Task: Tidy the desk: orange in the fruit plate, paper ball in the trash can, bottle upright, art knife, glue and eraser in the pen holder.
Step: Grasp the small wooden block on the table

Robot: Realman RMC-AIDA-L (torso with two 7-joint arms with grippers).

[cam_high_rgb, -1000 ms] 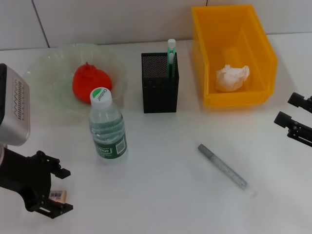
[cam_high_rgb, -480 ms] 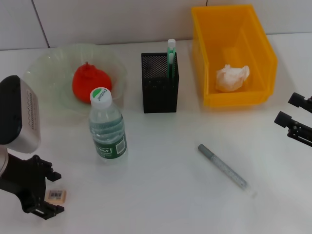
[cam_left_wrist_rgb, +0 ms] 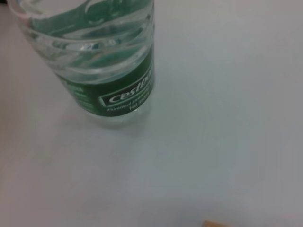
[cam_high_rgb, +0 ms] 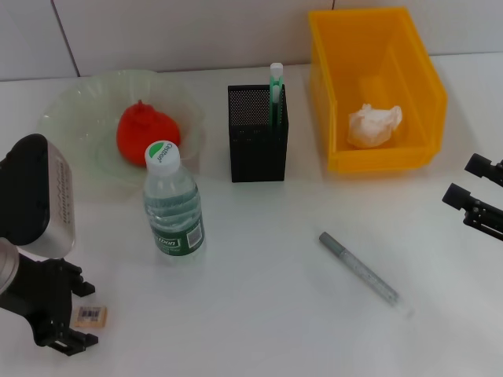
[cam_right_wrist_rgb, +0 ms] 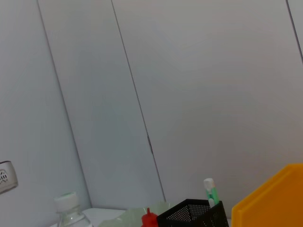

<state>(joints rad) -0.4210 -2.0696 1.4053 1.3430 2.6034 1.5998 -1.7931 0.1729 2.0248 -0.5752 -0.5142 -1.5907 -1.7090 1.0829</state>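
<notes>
Left pincer (cam_high_rgb: pixel 78 316) is down at the near left of the bench (cam_high_rgb: pixel 275 314), fingers spread wide either side of the eraser (cam_high_rgb: pixel 91 316), which lies flat between them, not yet gripped. Just beyond stands the bottle (cam_high_rgb: pixel 172 206), upright, cap on. Orange (cam_high_rgb: pixel 145 135) sits in the fruit plate (cam_high_rgb: pixel 71 118), paper ball (cam_high_rgb: pixel 374 126) in the trash can (cam_high_rgb: pixel 377 86). Right pincer (cam_high_rgb: pixel 470 185) waits open at the right edge.
</notes>
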